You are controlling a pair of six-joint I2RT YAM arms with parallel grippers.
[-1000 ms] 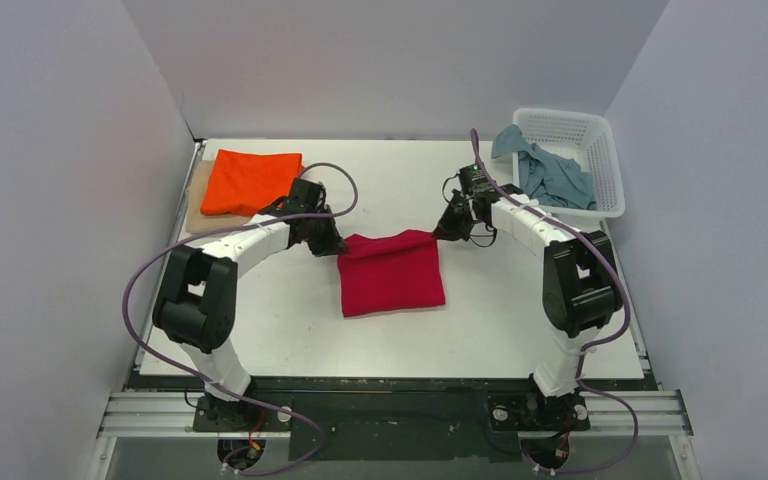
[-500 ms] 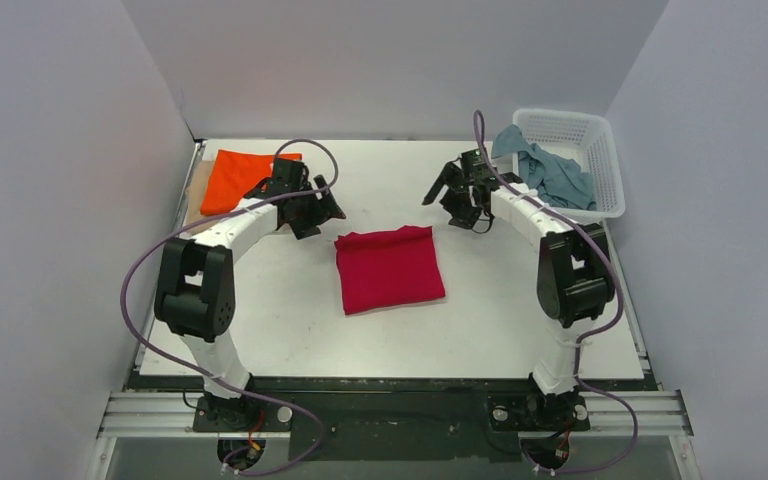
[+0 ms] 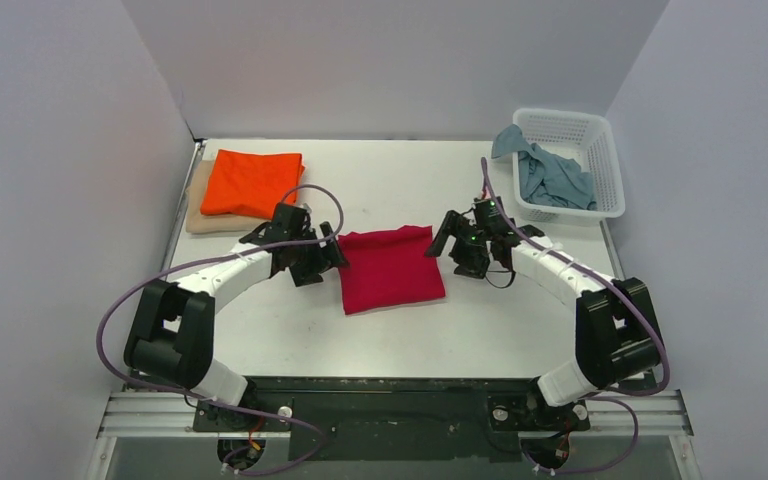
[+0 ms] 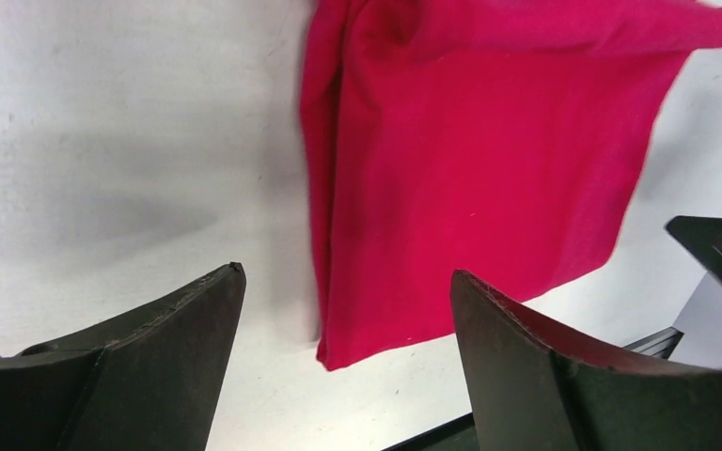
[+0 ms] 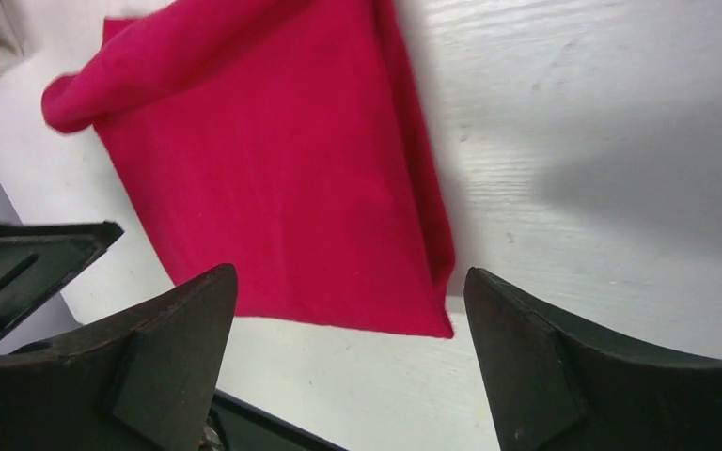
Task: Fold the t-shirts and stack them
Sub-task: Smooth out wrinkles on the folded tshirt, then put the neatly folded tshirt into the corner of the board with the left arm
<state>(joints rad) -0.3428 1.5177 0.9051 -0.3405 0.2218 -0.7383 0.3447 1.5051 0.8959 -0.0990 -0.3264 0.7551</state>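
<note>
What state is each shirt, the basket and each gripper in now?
red t-shirt: folded, flat, not held
orange t-shirt: folded, top of stack
beige t-shirt: under the orange, mostly hidden
basket: upright
grey-blue t-shirt: crumpled, inside it
left gripper: open, empty
right gripper: open, empty

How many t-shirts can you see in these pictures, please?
4. The red t-shirt lies folded mid-table; the orange t-shirt lies folded far left on the beige t-shirt; the grey-blue t-shirt is crumpled in the basket, which may hide more.

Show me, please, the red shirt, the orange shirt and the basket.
red shirt (image 3: pixel 390 272), top view, its folded middle.
orange shirt (image 3: pixel 250 182), top view, its folded middle.
basket (image 3: pixel 560 120), top view, far wall.
</note>
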